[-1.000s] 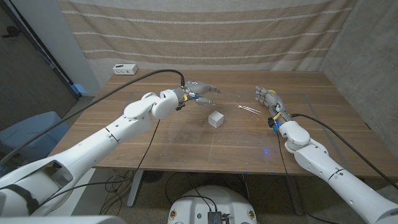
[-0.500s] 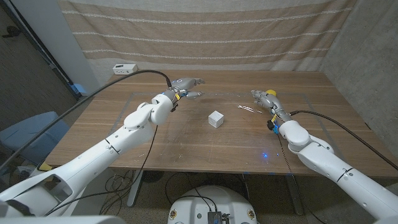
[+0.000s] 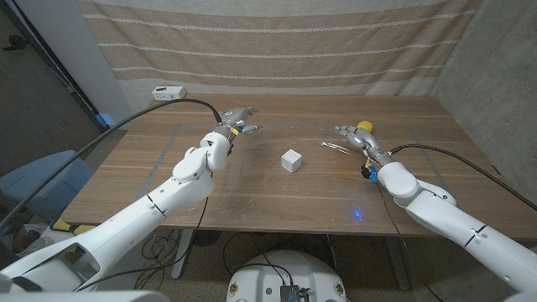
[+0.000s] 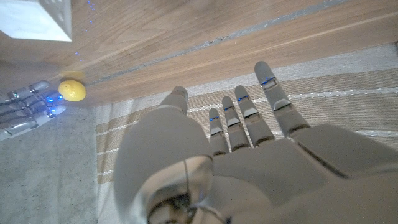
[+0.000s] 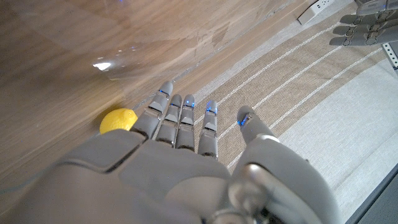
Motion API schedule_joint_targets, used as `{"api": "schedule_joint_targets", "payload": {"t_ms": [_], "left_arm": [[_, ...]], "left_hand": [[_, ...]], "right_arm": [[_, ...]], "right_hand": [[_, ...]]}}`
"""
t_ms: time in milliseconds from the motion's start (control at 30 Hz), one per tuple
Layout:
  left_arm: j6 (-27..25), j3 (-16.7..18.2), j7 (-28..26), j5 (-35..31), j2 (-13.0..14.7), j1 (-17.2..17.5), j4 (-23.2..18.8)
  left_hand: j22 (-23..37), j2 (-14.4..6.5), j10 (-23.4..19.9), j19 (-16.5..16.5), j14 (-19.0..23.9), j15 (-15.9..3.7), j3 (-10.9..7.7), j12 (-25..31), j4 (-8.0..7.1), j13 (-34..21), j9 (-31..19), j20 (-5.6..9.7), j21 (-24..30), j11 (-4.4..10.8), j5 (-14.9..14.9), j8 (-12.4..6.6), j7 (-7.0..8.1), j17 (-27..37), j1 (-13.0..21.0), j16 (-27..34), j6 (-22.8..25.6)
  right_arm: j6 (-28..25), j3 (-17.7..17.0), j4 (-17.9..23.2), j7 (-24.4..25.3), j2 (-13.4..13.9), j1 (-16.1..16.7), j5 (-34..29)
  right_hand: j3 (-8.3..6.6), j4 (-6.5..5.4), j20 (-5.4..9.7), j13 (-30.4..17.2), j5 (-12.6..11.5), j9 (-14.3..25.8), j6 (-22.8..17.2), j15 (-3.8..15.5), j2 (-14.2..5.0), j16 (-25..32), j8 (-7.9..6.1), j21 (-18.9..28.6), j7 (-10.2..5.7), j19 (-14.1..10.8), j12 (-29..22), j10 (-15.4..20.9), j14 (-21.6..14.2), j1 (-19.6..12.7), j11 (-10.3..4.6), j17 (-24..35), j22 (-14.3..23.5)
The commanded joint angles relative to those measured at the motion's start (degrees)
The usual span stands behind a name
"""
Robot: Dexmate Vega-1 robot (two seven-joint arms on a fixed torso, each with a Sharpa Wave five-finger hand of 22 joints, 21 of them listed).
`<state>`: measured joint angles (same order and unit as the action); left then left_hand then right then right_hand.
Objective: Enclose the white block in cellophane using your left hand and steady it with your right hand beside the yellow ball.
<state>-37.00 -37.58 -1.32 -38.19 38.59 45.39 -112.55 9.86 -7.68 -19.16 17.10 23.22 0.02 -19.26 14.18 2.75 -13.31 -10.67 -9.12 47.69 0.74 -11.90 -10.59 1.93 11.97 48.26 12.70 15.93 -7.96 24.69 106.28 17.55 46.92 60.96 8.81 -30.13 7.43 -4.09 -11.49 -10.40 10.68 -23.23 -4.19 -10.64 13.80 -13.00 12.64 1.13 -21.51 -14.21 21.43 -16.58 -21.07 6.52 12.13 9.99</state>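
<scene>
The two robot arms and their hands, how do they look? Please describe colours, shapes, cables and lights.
Both arms have smooth, rounded white shells. A thick black cable runs along each arm toward the wrist. The left hand and right hand are grey metallic, with jointed fingers carrying small blue lights, clearest on the fingers in the right wrist view. Small coloured wires, yellow and blue, show at both wrists.

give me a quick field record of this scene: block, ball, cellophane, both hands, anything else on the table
white block: mid-table, on the clear sheet, untouched
yellow ball: far right part of the table, beside the right hand
cellophane: clear sheet spread flat on the table, not yet wrapped round the block
left hand: fingers apart, holds nothing, over the sheet's far left part
right hand: fingers apart, holds nothing, next to the ball
other: white power strip at the far left corner
</scene>
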Motion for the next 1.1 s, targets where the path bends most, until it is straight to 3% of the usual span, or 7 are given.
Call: {"api": "schedule_joint_targets", "payload": {"t_ms": [33,433,567,833,1100], "left_arm": [[-13.65,-2.62,-0.94,1.07,0.4,-0.56,-2.26],[-19.36,-5.24,-2.02,4.37,1.97,-1.98,-2.71],[-24.39,-8.12,-0.08,4.32,2.08,-4.2,-3.01],[-33.08,-11.53,2.29,8.6,1.96,-7.58,-4.26],[-37.45,-9.44,-0.09,18.25,1.11,-7.87,-4.33]], "left_hand": [[0.12,0.39,0.36,0.04,-0.13,0.69,0.1,-0.31,0.36,-0.05,-0.15,-0.13,-0.4,-0.36,0.41,0.2,-0.31,-0.11,-0.71,-0.26,-0.96],[0.08,2.12,1.52,-1.11,-1.64,1.36,1.16,-0.86,0.31,-0.04,-0.18,-0.36,-1.58,-0.2,1.16,0.13,-0.26,-0.41,-2.51,-0.94,-1.91],[0.07,3.49,2.22,-0.48,-1.92,1.87,2.06,-1.16,0.29,-0.02,-0.17,-0.57,-1.77,-0.36,1.6,0.22,-0.35,-0.57,-3.66,-1.06,-2.68],[0.08,4.11,4.49,2.34,-2.26,3.28,2.62,-1.94,0.27,0.02,-0.16,-1.72,-1.72,-1.82,1.85,0.43,-1.42,-0.73,-4.99,-1.13,-5.04],[0.08,3.72,4.62,4.94,-1.4,4.05,2.28,-1.82,0.66,0.03,-0.15,-2.12,-1.42,-2.94,1.78,0.32,-2.55,-0.82,-4.89,-0.83,-6.16]], "right_arm": [[-6.12,1.07,5.94,0.34,4.15,1.48,-5.59],[-12.37,2.54,9.49,-0.34,6.37,1.97,-10.37],[-13.68,3.17,10.0,-1.13,6.62,1.6,-11.32],[-14.5,3.68,10.07,-1.67,6.57,1.24,-12.27],[-14.61,3.84,9.79,-2.34,6.41,0.79,-12.44]], "right_hand": [[-0.81,0.1,-0.12,-0.04,-0.31,0.07,-1.83,0.88,0.1,0.29,-0.46,-0.18,-0.33,-0.45,-0.25,0.75,-0.2,-1.32,-1.43,0.27,0.19],[-1.43,0.6,0.63,0.08,-0.21,-0.03,-8.52,2.24,0.48,0.02,-1.72,-0.64,-0.84,-0.02,-0.67,4.27,0.21,-3.48,-4.12,0.29,0.16],[-1.66,0.86,0.73,0.12,-0.21,-0.08,-10.72,2.47,0.54,0.12,-2.08,-0.68,-1.02,-0.09,-0.91,5.86,-0.15,-4.27,-4.58,0.22,0.15],[-1.79,1.09,0.92,0.15,-0.22,-0.12,-11.76,2.71,0.67,0.14,-2.11,-0.67,-0.7,-0.25,-0.8,6.31,-0.32,-4.84,-4.01,0.14,0.14],[-1.76,1.13,0.93,0.17,-0.21,-0.13,-11.75,2.8,0.79,0.12,-1.88,-0.7,-0.48,-0.26,-0.58,6.16,-0.36,-5.04,-3.73,0.13,0.14]]}}
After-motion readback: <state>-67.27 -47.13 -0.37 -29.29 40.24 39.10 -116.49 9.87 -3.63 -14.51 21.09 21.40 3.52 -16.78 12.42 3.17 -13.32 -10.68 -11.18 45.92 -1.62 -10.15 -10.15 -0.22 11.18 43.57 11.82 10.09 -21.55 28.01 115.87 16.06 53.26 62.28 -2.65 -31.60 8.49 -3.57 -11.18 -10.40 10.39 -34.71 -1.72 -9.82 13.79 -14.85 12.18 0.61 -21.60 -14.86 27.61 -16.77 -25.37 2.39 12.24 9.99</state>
